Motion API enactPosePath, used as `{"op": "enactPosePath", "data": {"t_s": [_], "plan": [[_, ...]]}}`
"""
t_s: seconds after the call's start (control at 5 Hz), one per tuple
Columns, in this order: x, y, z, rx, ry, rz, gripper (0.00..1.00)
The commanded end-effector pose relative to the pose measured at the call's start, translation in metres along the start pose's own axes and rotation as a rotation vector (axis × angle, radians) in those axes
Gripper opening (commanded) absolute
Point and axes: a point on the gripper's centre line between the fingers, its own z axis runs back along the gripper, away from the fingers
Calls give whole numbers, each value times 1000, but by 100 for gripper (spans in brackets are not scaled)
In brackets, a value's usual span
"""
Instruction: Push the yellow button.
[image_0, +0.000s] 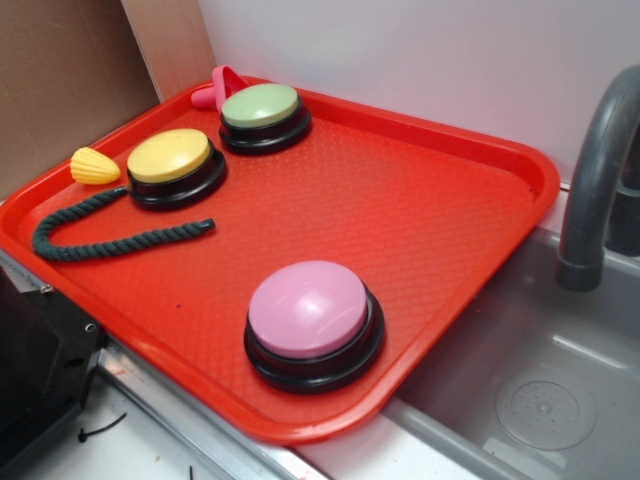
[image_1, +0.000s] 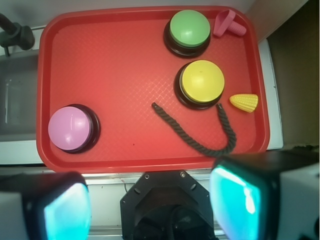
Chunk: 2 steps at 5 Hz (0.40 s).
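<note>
The yellow button (image_0: 170, 158) (image_1: 202, 81) has a smooth mustard dome on a black round base and sits on the red tray (image_0: 420, 210) (image_1: 110, 60), near its left side in the exterior view. My gripper (image_1: 152, 210) shows only in the wrist view, high above the tray and off its near edge. Its two teal-padded fingers (image_1: 65, 212) stand wide apart with nothing between them. The gripper is out of the exterior view.
On the tray also sit a green button (image_0: 262, 112) (image_1: 189, 29), a pink button (image_0: 310, 318) (image_1: 71, 128), a dark rope (image_0: 100, 235) (image_1: 200, 135), a ribbed yellow toy (image_0: 94, 167) (image_1: 244, 102) and a pink piece (image_0: 222, 85) (image_1: 227, 24). A grey sink (image_0: 540, 390) with faucet (image_0: 595, 180) lies to the right.
</note>
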Motion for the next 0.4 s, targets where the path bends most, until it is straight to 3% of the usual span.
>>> {"op": "enactPosePath", "data": {"t_s": [0.0,0.2], "plan": [[0,0,0,0,0,0,100],[26,51,-30,18,27,187,100]]}}
